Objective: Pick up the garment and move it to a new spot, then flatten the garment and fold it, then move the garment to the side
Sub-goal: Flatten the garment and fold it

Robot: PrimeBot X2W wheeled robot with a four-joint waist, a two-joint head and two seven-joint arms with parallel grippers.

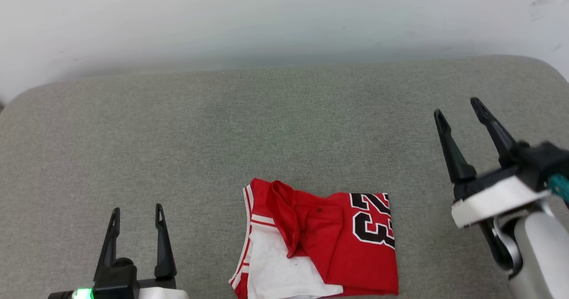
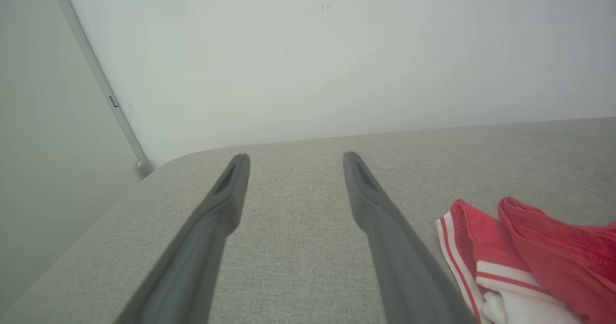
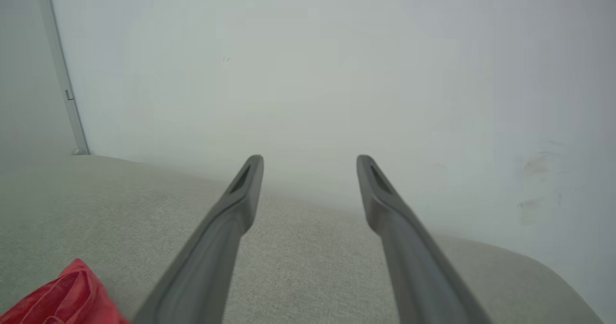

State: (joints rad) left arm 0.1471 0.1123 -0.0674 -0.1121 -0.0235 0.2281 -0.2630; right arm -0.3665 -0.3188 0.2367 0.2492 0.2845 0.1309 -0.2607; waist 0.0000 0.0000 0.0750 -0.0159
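The garment [image 1: 324, 241] lies folded into a compact rectangle on the grey cushion, near its front edge. It is red with a white sleeve panel, striped trim and a black "23" at its right side. Its left end shows in the left wrist view [image 2: 524, 256], and a red corner shows in the right wrist view [image 3: 62, 297]. My left gripper [image 1: 135, 214] is open at the lower left, well left of the garment, with nothing between its fingers. My right gripper [image 1: 458, 108] is open and raised to the right of the garment, apart from it.
The grey fabric cushion [image 1: 222, 125] spans the whole width and has rounded far corners. A white wall [image 1: 284, 14] rises directly behind it. A vertical grey strip [image 2: 96, 78] runs down the wall by the cushion's far left corner.
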